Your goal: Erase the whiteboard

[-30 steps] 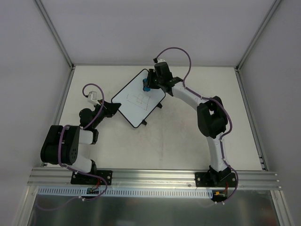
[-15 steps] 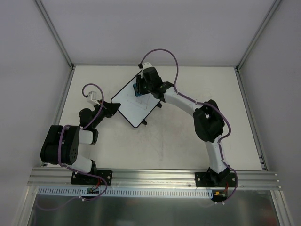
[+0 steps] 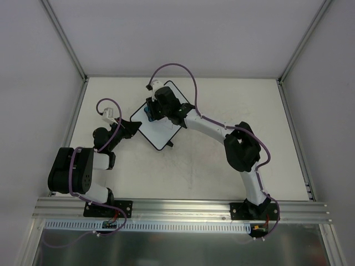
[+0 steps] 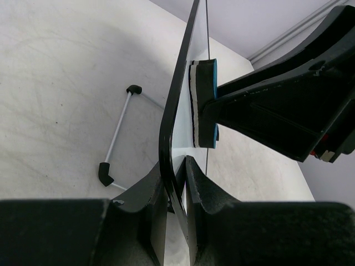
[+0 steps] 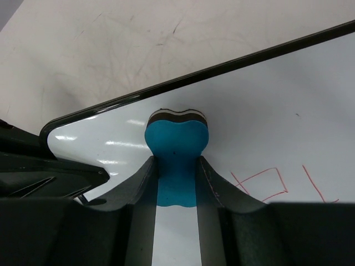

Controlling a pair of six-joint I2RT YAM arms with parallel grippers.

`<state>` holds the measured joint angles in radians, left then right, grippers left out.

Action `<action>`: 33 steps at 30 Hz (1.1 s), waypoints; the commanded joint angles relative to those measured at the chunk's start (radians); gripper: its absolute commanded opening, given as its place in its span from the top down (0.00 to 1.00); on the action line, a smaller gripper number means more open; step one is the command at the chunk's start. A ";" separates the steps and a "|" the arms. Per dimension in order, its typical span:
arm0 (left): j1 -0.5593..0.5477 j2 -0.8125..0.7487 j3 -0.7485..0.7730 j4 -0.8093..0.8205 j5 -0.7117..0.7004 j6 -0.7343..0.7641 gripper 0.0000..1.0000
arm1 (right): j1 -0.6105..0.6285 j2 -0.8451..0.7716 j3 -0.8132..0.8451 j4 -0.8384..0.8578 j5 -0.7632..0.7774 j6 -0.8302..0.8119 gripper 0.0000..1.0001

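Note:
The whiteboard (image 3: 161, 128) is a white board with a black rim, lying tilted left of the table's middle. My left gripper (image 3: 135, 125) is shut on its left corner; in the left wrist view (image 4: 176, 183) the rim (image 4: 178, 94) sits edge-on between the jaws. My right gripper (image 3: 150, 110) is shut on the blue eraser (image 5: 176, 145), whose felt face presses on the board (image 5: 288, 111) near its left corner. The eraser also shows in the left wrist view (image 4: 204, 100). Thin red line drawings (image 5: 266, 183) remain on the board beside the right fingers.
A thin white rod with black ends (image 4: 117, 136), the board's stand, shows under the board in the left wrist view. Grey walls with metal posts (image 3: 66, 44) enclose the cream table (image 3: 233, 100). The right arm (image 3: 216, 130) stretches across the middle.
My right gripper has slid the eraser left across the board, from its upper right part to near the left corner. The left gripper and board have stayed put.

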<state>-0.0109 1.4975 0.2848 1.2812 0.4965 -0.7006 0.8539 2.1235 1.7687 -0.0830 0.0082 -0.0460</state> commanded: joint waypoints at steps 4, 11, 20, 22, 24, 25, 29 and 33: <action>0.005 -0.014 0.014 0.188 0.020 0.062 1.00 | 0.094 0.027 -0.023 -0.043 -0.050 -0.012 1.00; 0.005 -0.011 0.014 0.191 0.024 0.062 1.00 | 0.105 0.023 -0.029 -0.041 -0.022 -0.015 1.00; 0.005 -0.013 0.010 0.191 0.020 0.061 1.00 | 0.025 0.003 -0.092 -0.021 -0.018 0.132 1.00; 0.005 -0.008 0.008 0.204 0.024 0.056 1.00 | 0.008 -0.019 -0.135 -0.014 0.047 0.168 1.00; 0.005 -0.006 0.005 0.210 0.024 0.056 1.00 | -0.021 -0.025 -0.161 -0.006 0.073 0.195 1.00; 0.005 -0.013 0.005 0.208 0.024 0.056 1.00 | -0.030 -0.027 -0.188 0.014 0.078 0.207 1.00; 0.005 -0.023 0.005 0.193 0.022 0.062 1.00 | -0.090 -0.030 -0.222 0.035 0.050 0.270 1.00; 0.005 -0.026 0.004 0.190 0.022 0.064 1.00 | -0.130 -0.025 -0.244 0.045 0.043 0.297 1.00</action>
<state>-0.0113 1.4975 0.2848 1.2812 0.4973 -0.7006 0.7681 2.0521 1.5738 0.0189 0.0002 0.2089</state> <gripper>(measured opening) 0.148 0.322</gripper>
